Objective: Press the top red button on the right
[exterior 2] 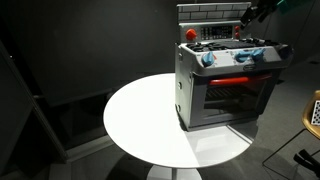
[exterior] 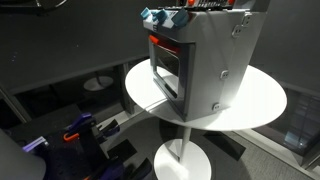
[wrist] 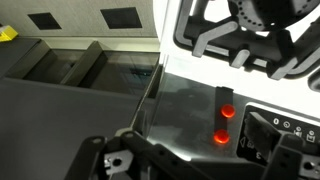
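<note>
the top red button (wrist: 227,111) sits on a dark glossy panel of the toy stove (exterior 2: 225,85), with a second red button (wrist: 220,138) just below it in the wrist view. both glow a bit. right beside that panel is the white stovetop with a dark burner grate (wrist: 262,30). from the second outside camera the buttons are small red dots on the back panel.

the stove itself is grey and boxy. it has blue knobs (exterior 2: 210,58) along the front edge, the red buttons (exterior 2: 191,34) at the back corner, and a reddish strip over the oven door window (exterior 2: 236,82). it stands upright on a round white table (exterior 2: 140,115), off toward one side of it, and shows in both exterior views.

the gripper (exterior 2: 248,14) hangs up above the back of the stove, clear of it and touching nothing. in the wrist view only dark bits of it (wrist: 130,160) poke in at the bottom. honestly can't tell how far apart the fingers are.
</note>
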Controlling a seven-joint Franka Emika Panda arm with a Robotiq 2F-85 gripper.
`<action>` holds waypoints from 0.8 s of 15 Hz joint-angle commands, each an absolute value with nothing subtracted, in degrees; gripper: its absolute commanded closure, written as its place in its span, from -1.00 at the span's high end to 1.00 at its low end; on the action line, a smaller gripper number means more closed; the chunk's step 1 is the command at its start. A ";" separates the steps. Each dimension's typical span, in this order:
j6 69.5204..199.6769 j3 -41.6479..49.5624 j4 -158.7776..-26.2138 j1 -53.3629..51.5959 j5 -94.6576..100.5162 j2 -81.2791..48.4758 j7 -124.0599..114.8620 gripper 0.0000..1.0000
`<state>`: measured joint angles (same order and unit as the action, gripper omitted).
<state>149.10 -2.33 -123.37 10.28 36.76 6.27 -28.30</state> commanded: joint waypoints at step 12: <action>148.64 -0.15 -121.13 9.37 40.03 4.73 -30.24 1.00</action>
